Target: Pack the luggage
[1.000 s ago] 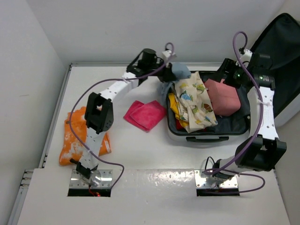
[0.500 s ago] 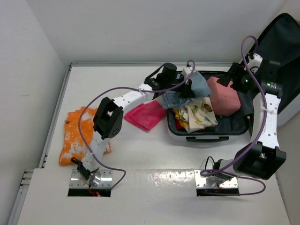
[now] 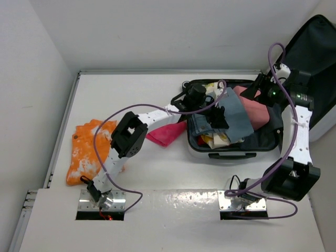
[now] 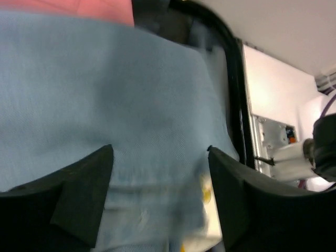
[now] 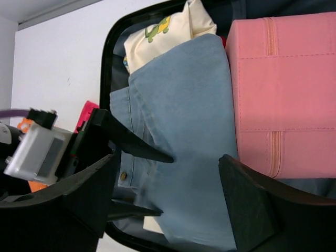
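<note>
The white table [image 3: 131, 100] carries luggage [image 3: 231, 153], pink cloth [image 3: 164, 134] and orange cloth [image 3: 84, 152].

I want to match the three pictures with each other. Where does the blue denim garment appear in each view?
Top external: the blue denim garment lies right of centre, inside the luggage.
Left wrist: the garment fills most of the frame.
Right wrist: the garment is central.
Shared landmark: the pink box, bordering the garment in all views.

The blue cloth [image 3: 234, 116] covers the left and middle of the suitcase [image 3: 231, 152], hiding part of the pink box [image 5: 278, 89] and nearly all the printed fabric [image 5: 168, 37]. The left wrist view is blurred, and the suitcase's lid [image 3: 315, 55] runs off the top view's right edge.
</note>
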`<state>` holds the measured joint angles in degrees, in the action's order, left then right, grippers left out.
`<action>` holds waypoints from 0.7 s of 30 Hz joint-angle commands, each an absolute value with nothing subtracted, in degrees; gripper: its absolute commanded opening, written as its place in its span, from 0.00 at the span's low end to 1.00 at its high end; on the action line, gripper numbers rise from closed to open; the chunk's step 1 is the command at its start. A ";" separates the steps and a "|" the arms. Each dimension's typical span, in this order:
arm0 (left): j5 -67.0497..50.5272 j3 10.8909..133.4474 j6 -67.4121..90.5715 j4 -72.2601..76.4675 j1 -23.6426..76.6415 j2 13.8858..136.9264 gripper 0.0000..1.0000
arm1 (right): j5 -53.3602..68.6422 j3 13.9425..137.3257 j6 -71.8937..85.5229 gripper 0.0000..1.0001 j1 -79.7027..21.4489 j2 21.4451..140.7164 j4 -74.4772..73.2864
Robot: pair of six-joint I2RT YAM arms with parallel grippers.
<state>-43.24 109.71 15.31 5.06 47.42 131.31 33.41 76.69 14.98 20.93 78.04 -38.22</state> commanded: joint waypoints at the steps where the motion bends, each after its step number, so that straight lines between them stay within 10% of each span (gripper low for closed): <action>1: -43.69 104.88 15.39 9.92 45.97 125.26 0.78 | 35.60 76.47 12.75 0.76 19.78 79.19 -37.52; 12: -32.98 101.69 10.20 1.51 33.06 101.71 0.96 | 25.52 62.76 -4.02 0.58 4.87 76.02 -36.92; 21: -0.18 103.91 -1.05 -49.99 14.80 99.76 1.00 | 9.74 59.05 -4.22 0.69 -6.41 83.23 -36.47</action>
